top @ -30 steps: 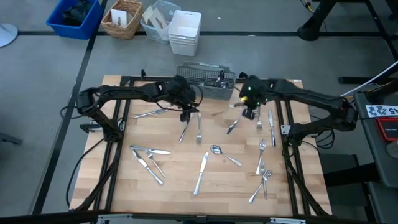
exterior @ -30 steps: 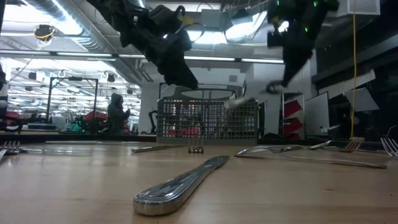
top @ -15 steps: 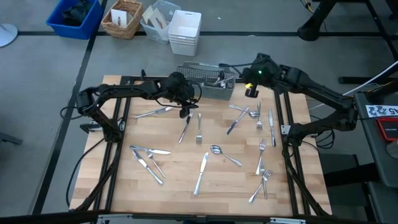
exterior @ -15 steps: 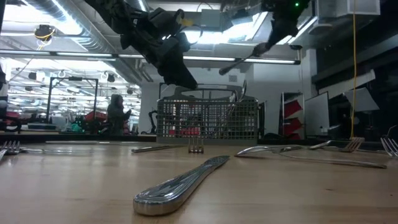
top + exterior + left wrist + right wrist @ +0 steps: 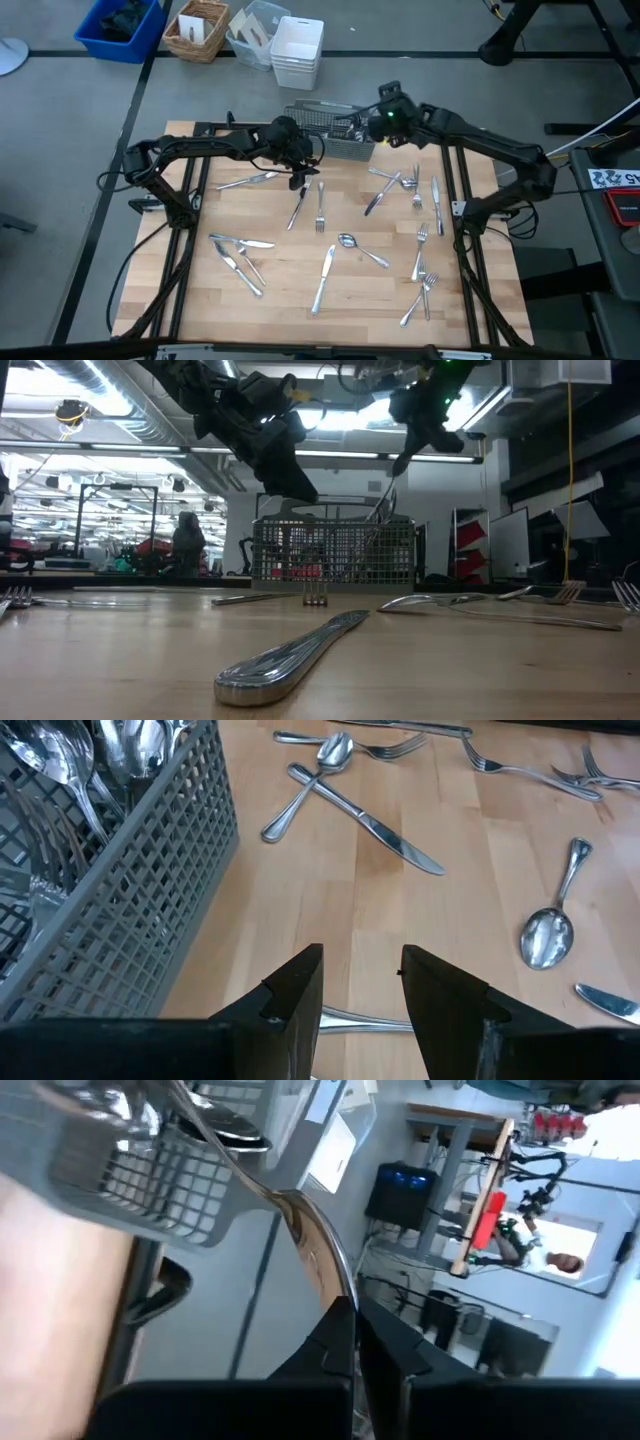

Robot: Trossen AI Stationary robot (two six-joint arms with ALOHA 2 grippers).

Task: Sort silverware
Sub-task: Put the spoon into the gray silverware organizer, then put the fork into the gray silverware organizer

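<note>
The grey wire-mesh caddy (image 5: 335, 130) stands at the table's far middle with silverware upright in it. My right gripper (image 5: 364, 121) hovers above the caddy's right end, shut on one silver piece (image 5: 388, 490); which kind it is I cannot tell. My left gripper (image 5: 362, 980) hangs open just near-left of the caddy (image 5: 100, 870), above a handle (image 5: 350, 1018) lying on the wood. Forks, knives and spoons lie flat and scattered over the table, among them a knife (image 5: 323, 275) and a spoon (image 5: 360, 248). My right gripper pinches the silver piece near one end (image 5: 338, 1280) between its two fingers. The fingers slant down from the table's right toward the caddy. The piece is clear of the table and slopes down from the fingers; its free end (image 5: 376, 522) reaches the caddy's rim.
Behind the table on the floor stand a blue bin (image 5: 120, 28), a wicker basket (image 5: 197, 30) and a white crate (image 5: 297, 50). Forks (image 5: 420, 290) crowd the near right, knives (image 5: 240, 262) the near left. A knife (image 5: 290, 655) lies close to the low camera.
My right gripper has risen from over the table's right middle and gone toward the far edge and the caddy, rolling its wrist. The piece it holds was lifted roughly level and is now tipped with its free end down at the caddy.
</note>
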